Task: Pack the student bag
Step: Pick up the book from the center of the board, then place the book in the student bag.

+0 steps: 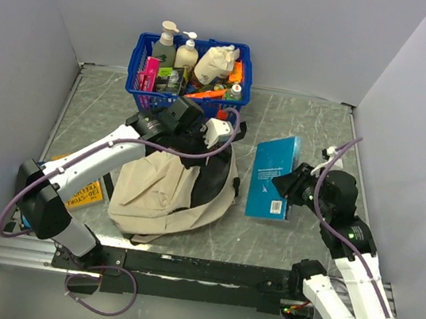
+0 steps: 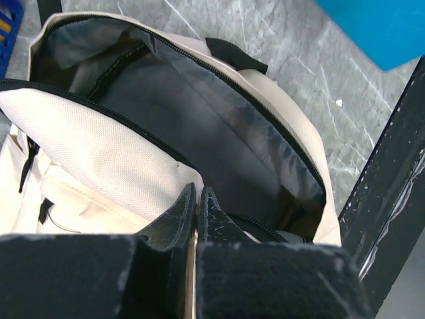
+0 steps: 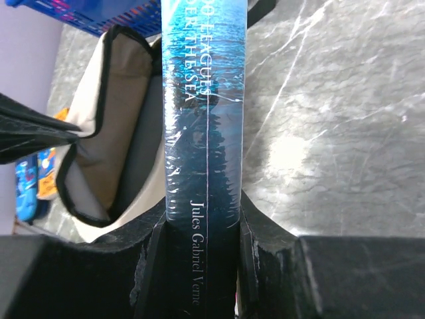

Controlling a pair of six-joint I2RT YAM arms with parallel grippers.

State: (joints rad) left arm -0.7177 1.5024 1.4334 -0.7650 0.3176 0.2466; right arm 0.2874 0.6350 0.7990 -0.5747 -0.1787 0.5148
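Now our left hand [image 2: 198, 197] pinches the student bag [image 2: 93, 136], our right hand [image 3: 202, 222] at three o'clock clamps the book [image 3: 202, 100]; slipping fabric could block entry.

Matt cloth bag [image 1: 168, 189], glossy book [image 1: 273, 175]

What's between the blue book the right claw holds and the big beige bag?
Nothing: in the top view only a narrow strip of bare grey marbled table separates the blue paperback book in the right gripper from the beige fabric backpack.
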